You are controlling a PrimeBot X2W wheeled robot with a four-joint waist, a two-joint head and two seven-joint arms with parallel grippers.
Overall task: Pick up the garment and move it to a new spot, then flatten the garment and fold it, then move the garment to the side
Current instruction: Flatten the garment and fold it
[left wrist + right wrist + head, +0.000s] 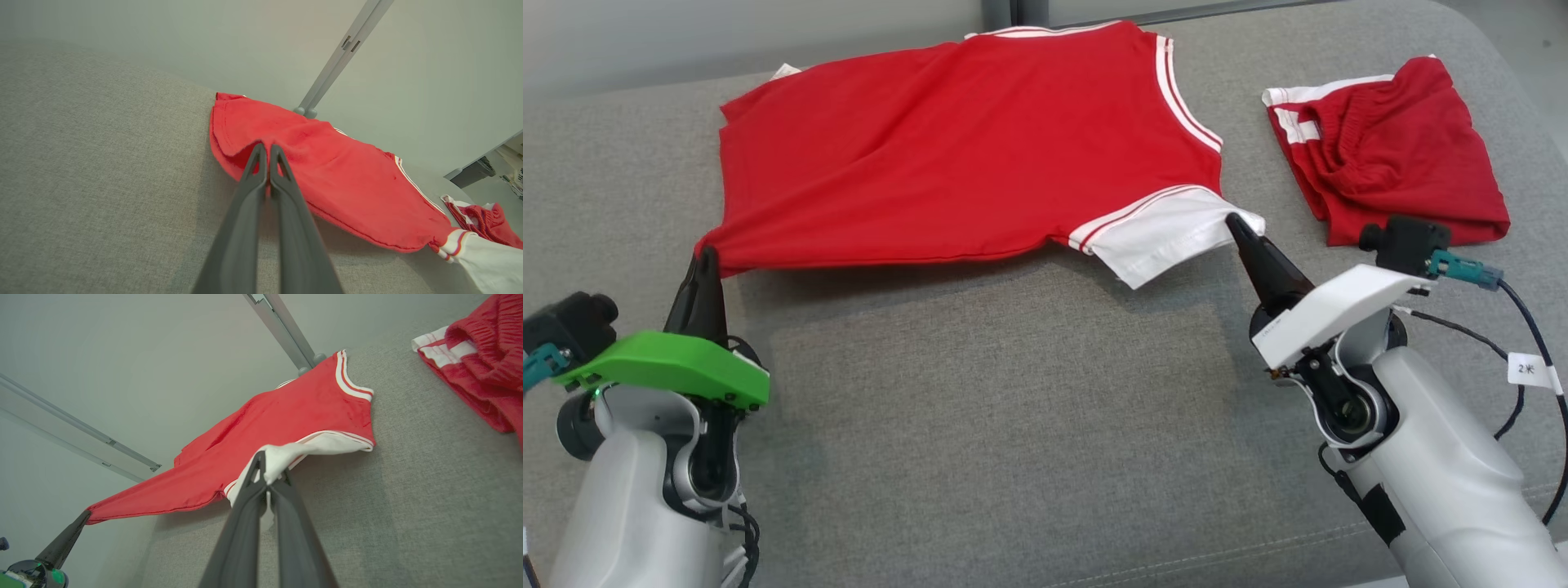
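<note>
Across the grey upholstered surface (1013, 408), a coarse woven cloth with a rounded far edge, the garment (964, 139) is spread from 10 to 1 o'clock. It is a red jersey of soft knit, broadly rectangular, with white striped trim at the neckline and a white sleeve (1168, 237). Its far part is laid on the surface, while its near edge is drawn taut and raised slightly between two held points; this is judged to be a stretch meant to flatten it before folding. At 2 o'clock, well apart from it, a pair of red shorts (1405, 155) with a gathered elastic waistband is seen bunched. At 8 o'clock the left gripper (704, 260) is seen with its dark tapering fingers (245, 196) pressed together on the red hem corner. At 4 o'clock the right gripper (1237, 224) is closed likewise on the white sleeve's edge, cloth being pinched between the tips in each wrist view.
</note>
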